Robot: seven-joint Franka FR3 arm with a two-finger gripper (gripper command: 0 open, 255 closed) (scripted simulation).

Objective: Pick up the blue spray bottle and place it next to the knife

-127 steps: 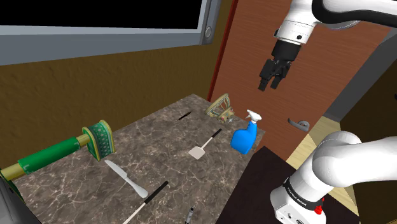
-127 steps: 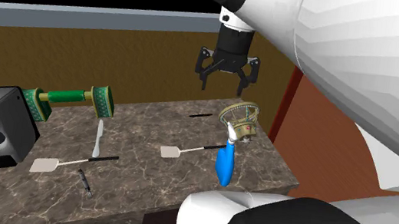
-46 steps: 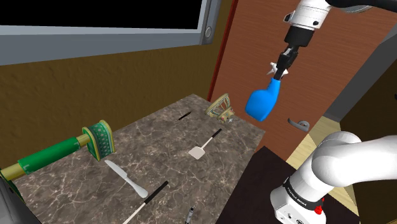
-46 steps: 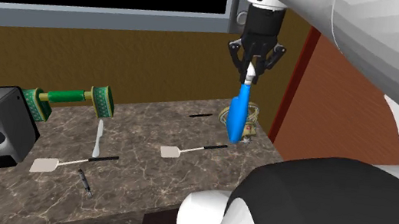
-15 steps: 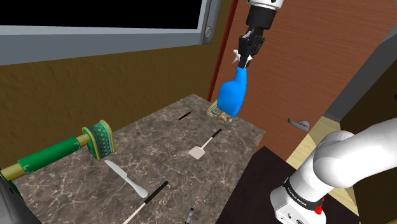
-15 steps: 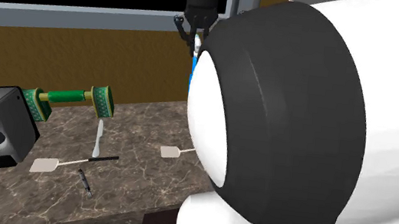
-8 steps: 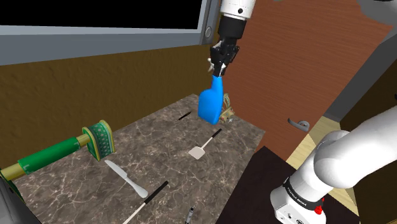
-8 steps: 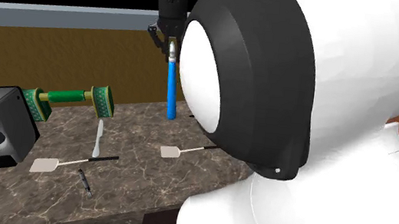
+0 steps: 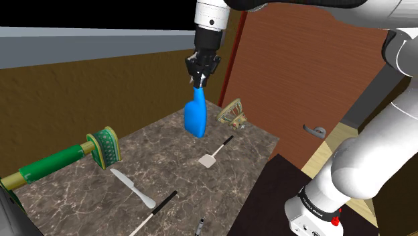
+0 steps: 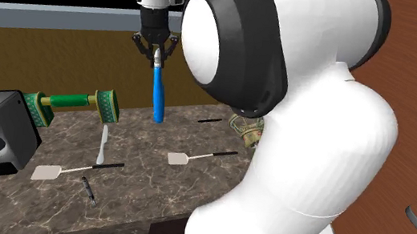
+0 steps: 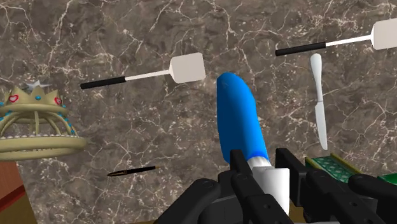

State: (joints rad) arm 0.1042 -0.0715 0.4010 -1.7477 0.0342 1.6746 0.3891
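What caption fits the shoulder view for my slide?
Black gripper holds the blue spray bottle by its top above the table, apart from the knife.

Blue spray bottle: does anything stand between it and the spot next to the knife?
Nothing visible does. The black gripper holds the blue spray bottle in the air above the marbled tabletop, and only bare surface lies between it and the pale flat knife. A white spatula lies flat nearby.
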